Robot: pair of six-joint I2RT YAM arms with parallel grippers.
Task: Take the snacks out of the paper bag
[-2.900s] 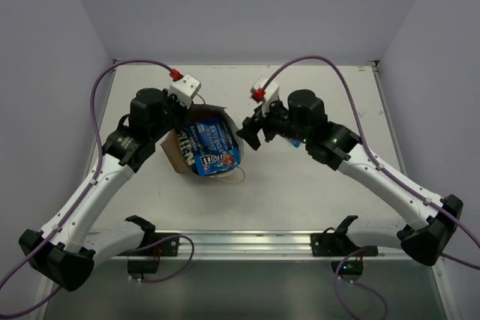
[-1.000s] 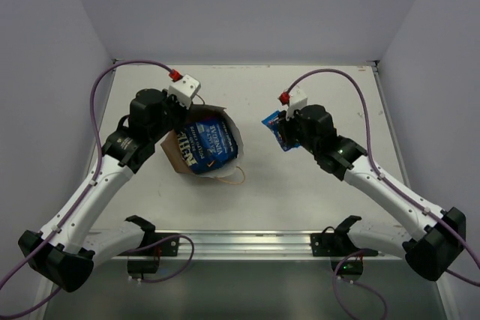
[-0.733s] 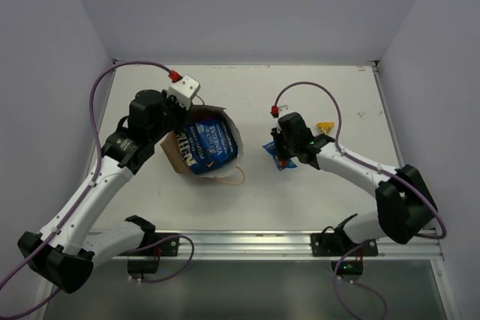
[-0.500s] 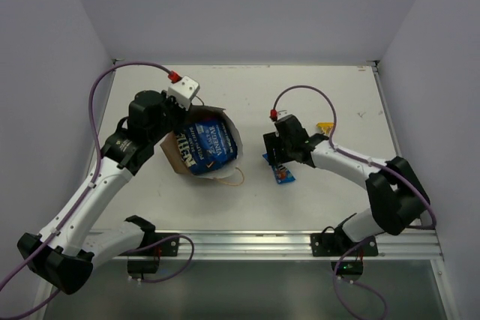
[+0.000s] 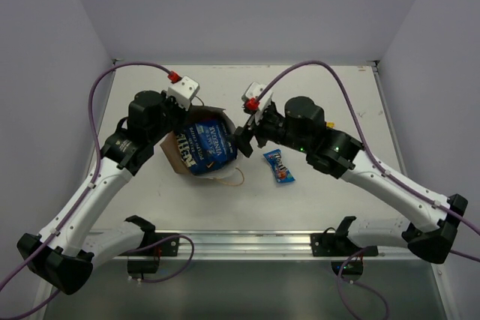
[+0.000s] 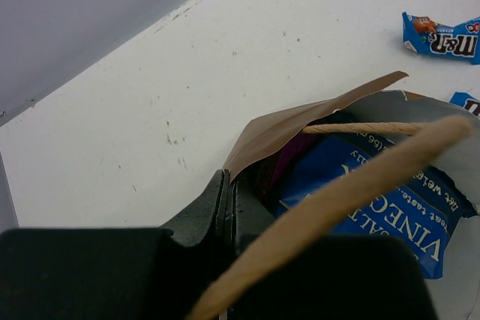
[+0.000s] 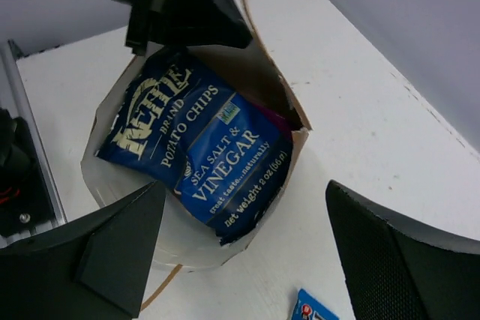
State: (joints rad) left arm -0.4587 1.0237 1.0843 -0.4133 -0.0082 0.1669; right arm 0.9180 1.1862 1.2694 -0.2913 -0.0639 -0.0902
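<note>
On the white tabletop [image 5: 315, 95] the brown kraft paper bag [image 5: 174, 154] stands upright near the left arm, with its open mouth turned up. The left gripper [image 6: 227, 204] has its jaws pressed together on the paper of the rim at the far side of the mouth, which props the opening wide. Filling that mouth is the blue Kettle Brand sea salt and vinegar chip bag [image 7: 199, 140], face up, its lower end reaching the lip of the paper. A sliver of a purple packet [image 6: 279, 164] shows beneath it. Whatever sits deeper is hidden. The right gripper [image 5: 244, 137] hangs just beside the mouth with its fingers spread wide and nothing between them, so the step in hand looks like reaching in for the chip bag. To do that well, it should probably close on the flat crimped end nearest the lip rather than on the puffed middle, which would likely slip or crush. The pull is best made upward, straight out of the paper bag's open top. The left grip on the rim should keep the paper from sliding along with it. The twisted paper loop handle [image 5: 234, 177] sticks out from the rim at the near side of the mouth and is best kept clear of the fingers. Two small blue M&M's candy packs [image 5: 279, 166] already lie on the table, out of the bag and a little to its right.
</note>
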